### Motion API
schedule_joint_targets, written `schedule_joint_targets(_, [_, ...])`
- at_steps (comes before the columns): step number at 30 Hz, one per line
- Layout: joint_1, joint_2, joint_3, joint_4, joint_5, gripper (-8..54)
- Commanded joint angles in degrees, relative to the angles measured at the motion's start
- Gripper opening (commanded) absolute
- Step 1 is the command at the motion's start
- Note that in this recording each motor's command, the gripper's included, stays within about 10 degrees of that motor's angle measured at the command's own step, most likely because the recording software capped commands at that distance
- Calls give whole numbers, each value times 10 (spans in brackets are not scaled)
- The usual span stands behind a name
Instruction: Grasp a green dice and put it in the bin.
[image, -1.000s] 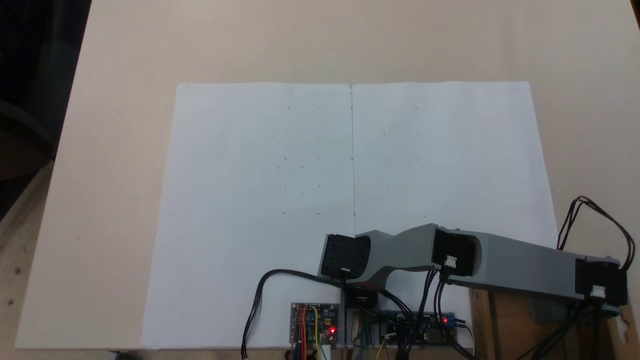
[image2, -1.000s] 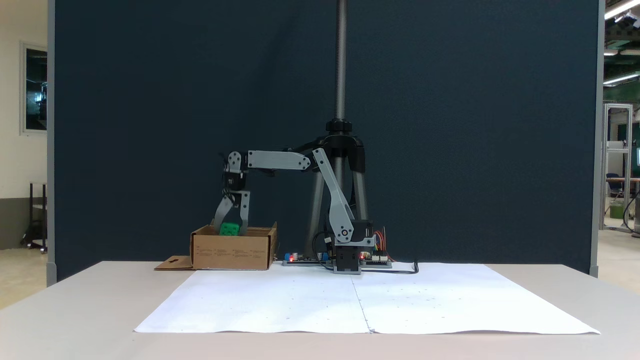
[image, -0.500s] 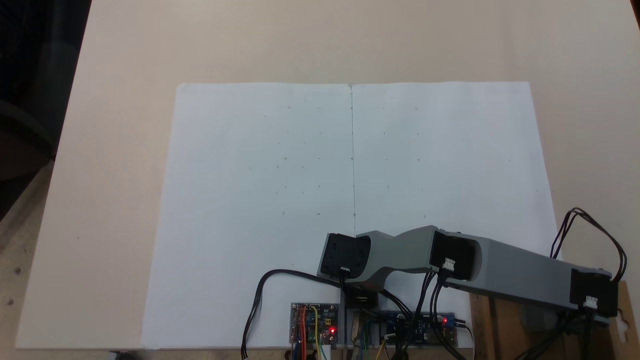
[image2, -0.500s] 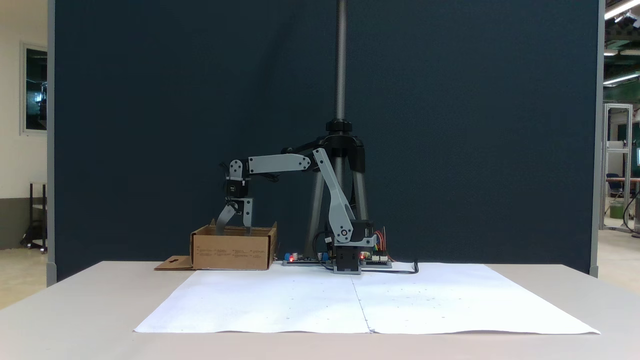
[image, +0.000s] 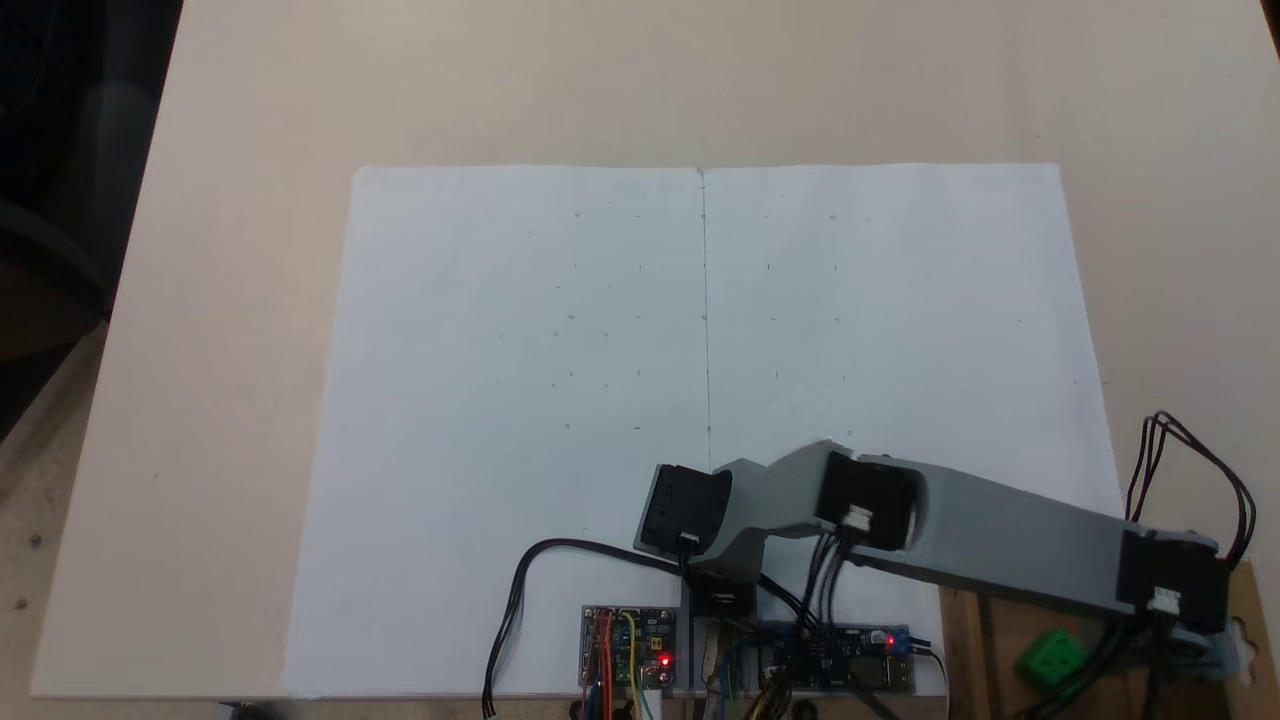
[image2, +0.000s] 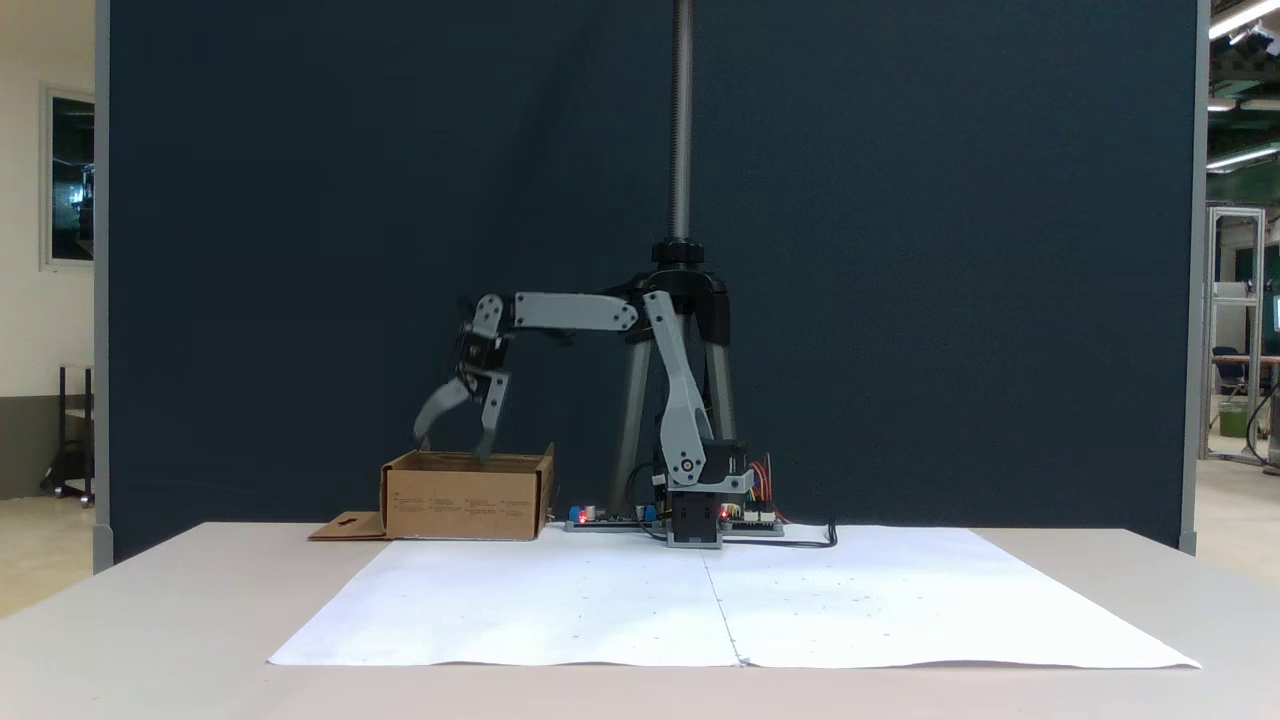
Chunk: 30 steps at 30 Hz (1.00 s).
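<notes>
Retracting from the bin after release: dice down, claw empty.

Claw (image2: 452, 448) hangs part open just above the bin (image2: 465, 497) rim, one tip at the rim, nothing between the jaws. Dice (image: 1051, 659) lies on the bin floor in the top-down fixed view, partly under the arm (image: 1010, 540). Judgement: placing is done; the withdrawal goes best as a straight lift until both tips clear the low wall, then a swing back over the paper (image: 600, 400) on the bench (image: 250, 150), so the cardboard is not snagged or dragged. Bin holds the dice; the rest of its floor is partly hidden by the arm.
</notes>
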Motion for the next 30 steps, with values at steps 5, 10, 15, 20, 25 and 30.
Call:
schedule_joint_targets(5, [-59, 122, -53, -32, 7, 409])
schedule_joint_targets(10, [-164, 163, -56, -44, 71, 409])
schedule_joint_targets(15, [-287, 177, -56, -49, 135, 410])
schedule_joint_targets(20, [-419, 178, -56, -57, 167, 410])
schedule_joint_targets(25, [-552, 173, -55, -76, 177, 434])
schedule_joint_targets(30, [-654, 173, -54, -89, 195, 434])
